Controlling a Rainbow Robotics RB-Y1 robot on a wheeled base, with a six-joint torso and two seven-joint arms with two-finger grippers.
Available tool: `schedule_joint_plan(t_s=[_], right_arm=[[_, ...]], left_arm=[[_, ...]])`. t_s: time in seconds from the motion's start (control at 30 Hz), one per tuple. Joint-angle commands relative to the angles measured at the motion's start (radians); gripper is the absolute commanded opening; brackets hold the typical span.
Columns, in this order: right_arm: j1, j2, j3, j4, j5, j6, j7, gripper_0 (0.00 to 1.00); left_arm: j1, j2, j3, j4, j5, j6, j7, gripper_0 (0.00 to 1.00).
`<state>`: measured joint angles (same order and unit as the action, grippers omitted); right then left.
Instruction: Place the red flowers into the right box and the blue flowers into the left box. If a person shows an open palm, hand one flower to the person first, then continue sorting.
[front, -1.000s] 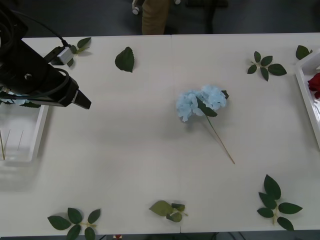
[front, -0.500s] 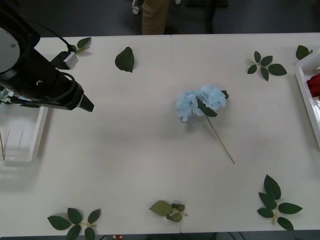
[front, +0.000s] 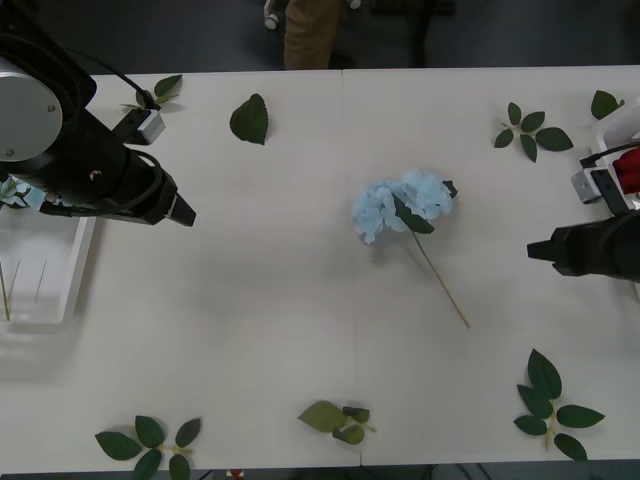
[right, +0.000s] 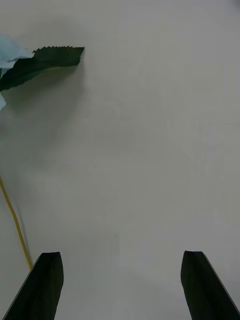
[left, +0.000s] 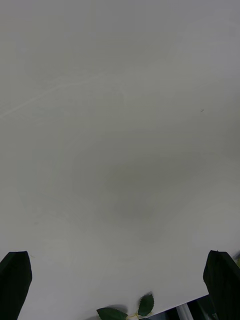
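Observation:
One of the blue flowers (front: 403, 205) lies mid-table, its pale stem (front: 445, 285) running toward the front right. My left gripper (front: 186, 213) hovers over bare table well left of it, open (left: 120, 285). From the right edge my right gripper (front: 534, 250) points at the upper stem, also open (right: 120, 290); its wrist view catches blue petals (right: 7, 54), a green leaf (right: 46, 59) and the stem (right: 15, 225). A red flower (front: 629, 166) lies in the right box (front: 606, 160). The left box (front: 72, 275) holds a bit of blue bloom (front: 14, 194).
Loose green leaf sprigs lie around the table: far left (front: 250, 118), far right (front: 530, 133), front right (front: 548, 405), front middle (front: 335, 420), front left (front: 150, 445). A person's tan trouser leg (front: 310, 35) stands beyond the far edge.
My left arm has come down a little. The right arm has come into the front view from the right edge.

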<state>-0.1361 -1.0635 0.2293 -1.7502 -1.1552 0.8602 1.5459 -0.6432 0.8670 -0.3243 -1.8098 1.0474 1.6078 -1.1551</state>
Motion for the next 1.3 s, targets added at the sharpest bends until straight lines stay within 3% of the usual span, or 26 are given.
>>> schedule_joint_plan(t_s=[0.03, 0.13, 0.33, 0.63, 0.67, 0.9, 1.3], right_arm=[[-0.010, 0.008, 0.157, -0.028, 0.083, -0.133, -0.069, 0.68], [-0.054, 0.025, 0.228, -0.025, 0.155, -0.139, -0.173, 0.68], [-0.092, 0.083, 0.246, -0.026, 0.242, -0.078, -0.248, 0.68], [-0.180, 0.208, 0.246, 0.008, 0.305, 0.008, -0.279, 0.68], [-0.214, 0.255, 0.246, 0.012, 0.361, 0.051, -0.305, 0.68], [-0.296, 0.392, 0.254, 0.024, 0.545, 0.192, -0.409, 0.68], [-0.402, 0.416, 0.441, 0.164, 0.592, -0.020, -0.612, 0.68]], left_arm=[[0.011, -0.005, 0.017, -0.049, 0.009, -0.014, -0.049, 1.00], [0.011, -0.005, 0.041, -0.083, 0.020, -0.006, -0.098, 1.00], [0.026, -0.005, 0.070, -0.089, 0.063, -0.042, -0.239, 1.00], [0.060, -0.005, 0.077, -0.094, 0.163, -0.229, -0.374, 1.00], [0.071, -0.005, 0.076, -0.094, 0.194, -0.304, -0.422, 1.00], [0.097, -0.005, 0.074, -0.092, 0.304, -0.451, -0.537, 1.00], [0.108, -0.005, 0.074, -0.092, 0.376, -0.489, -0.583, 1.00]])
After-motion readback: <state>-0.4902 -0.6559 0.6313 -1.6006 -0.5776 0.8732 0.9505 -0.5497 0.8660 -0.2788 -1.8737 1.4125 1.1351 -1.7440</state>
